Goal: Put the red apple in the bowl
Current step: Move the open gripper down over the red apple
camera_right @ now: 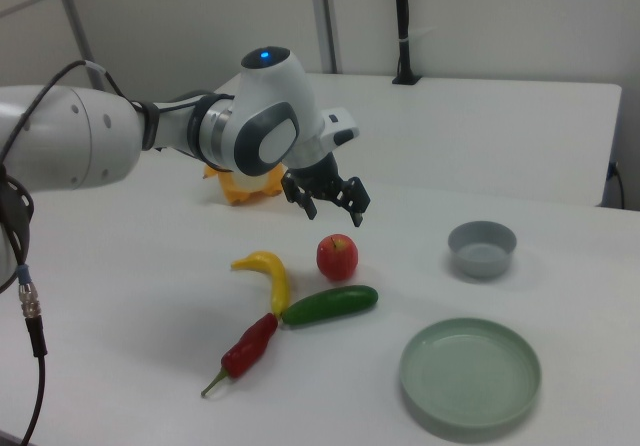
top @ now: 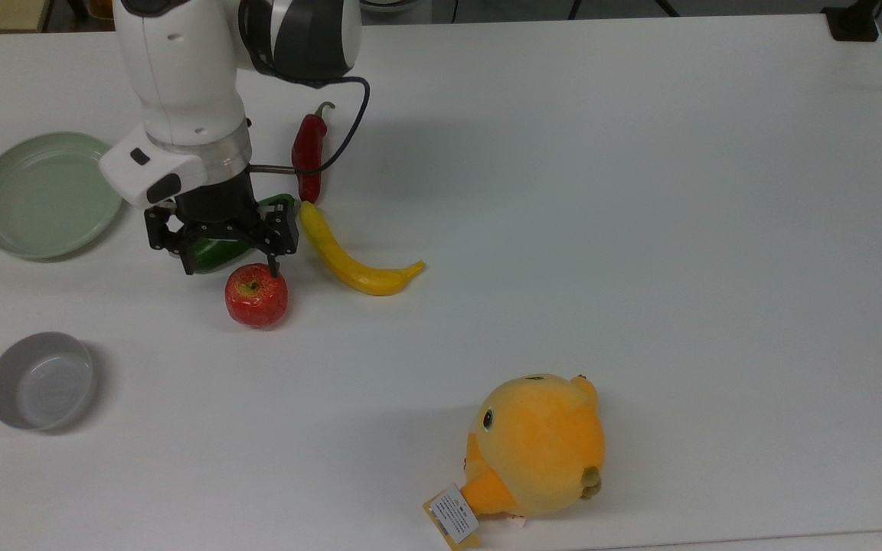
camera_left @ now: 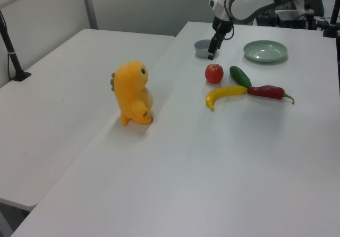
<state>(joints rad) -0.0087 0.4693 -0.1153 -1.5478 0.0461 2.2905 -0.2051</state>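
Observation:
The red apple (top: 256, 295) (camera_left: 214, 73) (camera_right: 337, 256) rests on the white table, just in front of the cucumber. My gripper (top: 231, 268) (camera_right: 334, 214) (camera_left: 212, 53) hangs open a little above the table, over the cucumber and the apple's far edge, with nothing between its fingers. In the right view it floats just above the apple without touching it. The grey bowl (top: 41, 380) (camera_right: 482, 248) stands empty at the top view's lower left, well apart from the apple. In the left view the bowl (camera_left: 202, 47) is partly behind the gripper.
A pale green plate (top: 47, 193) lies at the top view's left. A cucumber (camera_right: 329, 304), a red chili (top: 308, 153) and a yellow banana (top: 349, 260) fan out beside the apple. An orange plush toy (top: 537, 444) sits near the front edge.

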